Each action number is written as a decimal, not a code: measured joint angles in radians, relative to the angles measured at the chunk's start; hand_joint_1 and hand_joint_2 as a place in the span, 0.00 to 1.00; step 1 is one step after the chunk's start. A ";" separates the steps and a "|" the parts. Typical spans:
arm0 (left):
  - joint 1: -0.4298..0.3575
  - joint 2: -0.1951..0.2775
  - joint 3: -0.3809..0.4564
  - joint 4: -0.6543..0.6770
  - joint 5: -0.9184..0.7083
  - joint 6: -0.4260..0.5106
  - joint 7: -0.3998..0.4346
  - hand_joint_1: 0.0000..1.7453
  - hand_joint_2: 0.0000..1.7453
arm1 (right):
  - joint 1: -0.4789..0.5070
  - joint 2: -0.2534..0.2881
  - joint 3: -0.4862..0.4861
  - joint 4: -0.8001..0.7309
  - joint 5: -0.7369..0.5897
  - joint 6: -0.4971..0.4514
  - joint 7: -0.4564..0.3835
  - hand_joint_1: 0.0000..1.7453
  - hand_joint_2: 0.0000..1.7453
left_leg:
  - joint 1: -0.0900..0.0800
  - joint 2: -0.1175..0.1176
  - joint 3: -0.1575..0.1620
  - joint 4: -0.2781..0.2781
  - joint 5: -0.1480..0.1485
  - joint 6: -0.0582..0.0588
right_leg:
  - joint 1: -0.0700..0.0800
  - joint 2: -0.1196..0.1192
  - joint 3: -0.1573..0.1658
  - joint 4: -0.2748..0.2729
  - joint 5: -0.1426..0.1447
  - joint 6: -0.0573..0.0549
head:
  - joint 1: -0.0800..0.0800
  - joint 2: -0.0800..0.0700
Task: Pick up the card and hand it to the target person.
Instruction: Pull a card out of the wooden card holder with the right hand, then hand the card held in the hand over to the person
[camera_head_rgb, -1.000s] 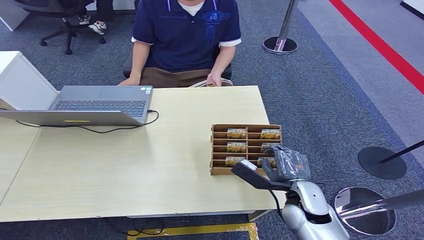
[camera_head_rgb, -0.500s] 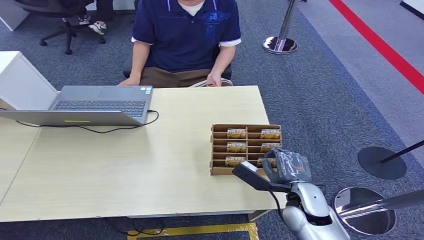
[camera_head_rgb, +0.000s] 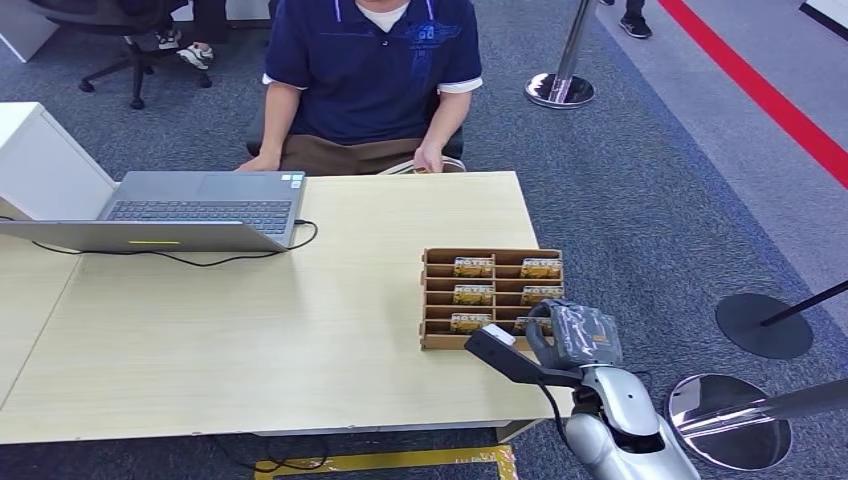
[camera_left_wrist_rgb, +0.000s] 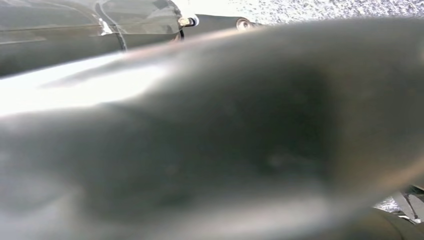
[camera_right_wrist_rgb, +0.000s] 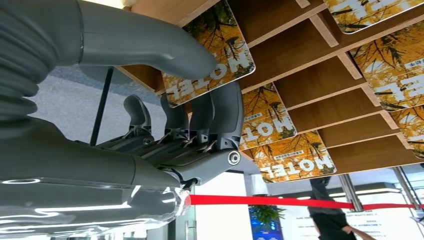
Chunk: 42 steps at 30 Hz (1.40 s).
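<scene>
A wooden card holder (camera_head_rgb: 436, 300) stands near the table's right edge, its slots filled with orange HOTEL cards (camera_head_rgb: 473, 267). My right hand (camera_head_rgb: 573, 335) is over the holder's near right corner. In the right wrist view the right hand (camera_right_wrist_rgb: 190, 125) pinches one HOTEL card (camera_right_wrist_rgb: 220, 50) between the thumb (camera_right_wrist_rgb: 150, 42) and the dark fingers (camera_right_wrist_rgb: 225, 107); the card still lies at its slot in the holder (camera_right_wrist_rgb: 320, 95). The target person (camera_head_rgb: 370, 70), in a dark blue shirt, sits at the table's far side with a hand at the edge.
An open laptop (camera_head_rgb: 200, 205) with a black cable lies at the table's (camera_head_rgb: 250, 330) far left. Stanchion bases (camera_head_rgb: 730, 415) (camera_head_rgb: 765, 325) stand on the carpet to my right, another (camera_head_rgb: 560, 90) beyond the person. An office chair (camera_head_rgb: 120, 30) is at the far left.
My right hand has edged slightly toward the table's near edge at the holder's corner. A passer-by's foot has come into view by the red strip.
</scene>
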 joint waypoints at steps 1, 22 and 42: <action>0.000 0.000 0.000 0.000 0.000 0.000 0.000 0.00 0.00 | 0.000 0.000 0.000 0.000 0.000 0.000 0.000 0.66 1.00 | 0.000 0.000 0.000 0.000 0.000 0.000 | 0.000 0.000 0.000 0.000 0.000 0.000 | 0.000 0.000; 0.000 0.000 0.000 0.000 -0.001 0.000 -0.004 0.00 0.00 | 0.009 0.000 0.000 0.000 -0.011 0.002 0.002 0.96 1.00 | 0.000 0.000 0.000 0.000 0.000 0.000 | 0.000 0.000 0.000 0.000 0.000 0.000 | 0.000 0.000; 0.000 0.000 -0.001 0.000 -0.014 0.000 -0.027 0.00 1.00 | 0.009 0.000 0.000 -0.001 -0.018 0.013 -0.009 0.96 1.00 | 0.000 0.000 0.000 0.000 0.000 0.000 | 0.000 0.000 0.000 0.000 0.000 0.000 | 0.000 0.000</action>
